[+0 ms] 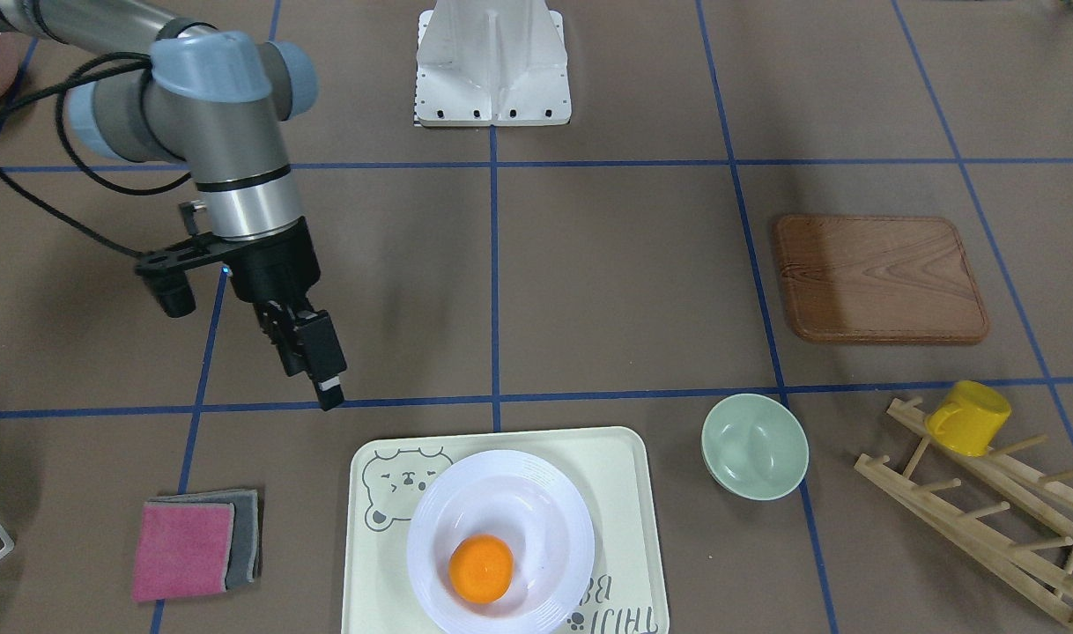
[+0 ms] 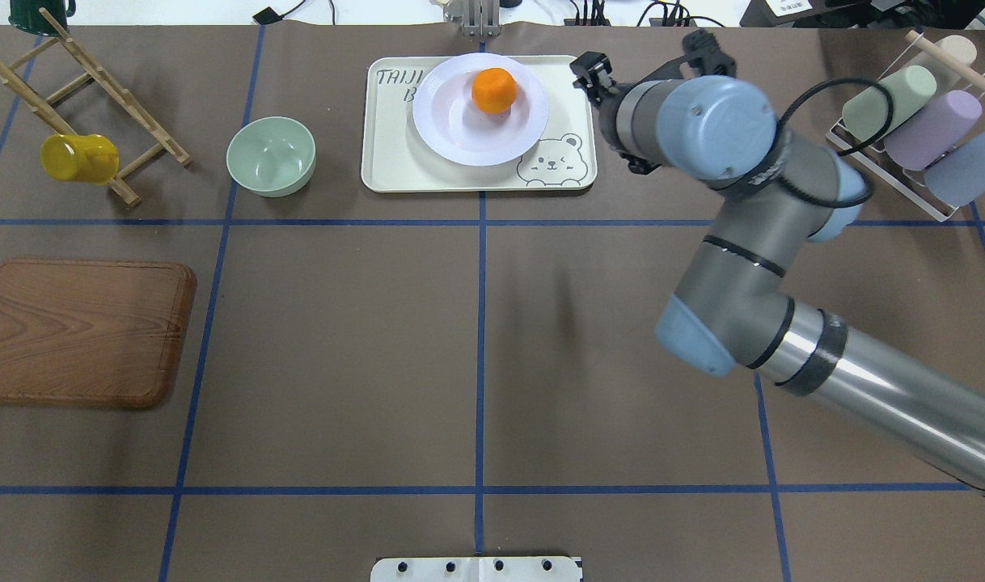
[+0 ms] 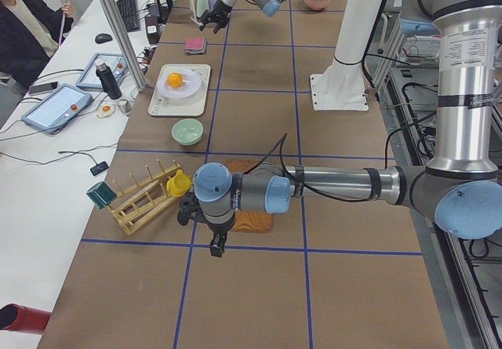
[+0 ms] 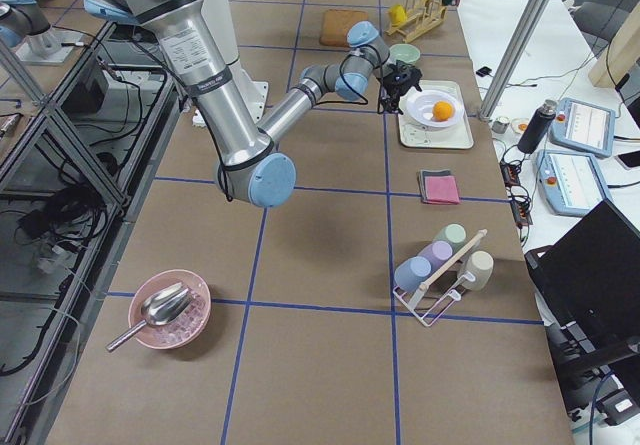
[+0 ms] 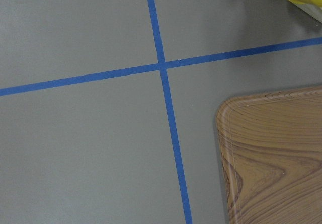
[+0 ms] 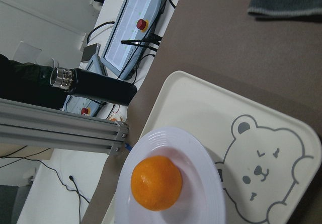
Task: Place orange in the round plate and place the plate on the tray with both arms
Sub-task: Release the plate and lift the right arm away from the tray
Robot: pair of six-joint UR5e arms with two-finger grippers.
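Observation:
The orange point(image 1: 481, 569) lies in the white round plate point(image 1: 536, 511), and the plate rests on the cream bear tray point(image 1: 620, 475). In the right wrist view the orange point(image 6: 156, 182) sits low in the plate point(image 6: 201, 183) on the tray point(image 6: 201, 108). My right gripper point(image 1: 312, 387) hangs beside the tray's corner on the robot's side, apart from the plate; it looks open and holds nothing. My left gripper point(image 3: 216, 247) hovers far away by the wooden board point(image 5: 271, 153); I cannot tell whether it is open or shut.
A pale green bowl point(image 1: 755, 445) stands beside the tray. Further off are the wooden board point(image 1: 880, 277), a wooden rack point(image 1: 977, 511) with a yellow mug point(image 1: 968, 416), folded pink and grey cloths point(image 1: 193, 546) and a cup rack point(image 2: 921, 113). A person point(image 3: 23, 19) sits beside the table.

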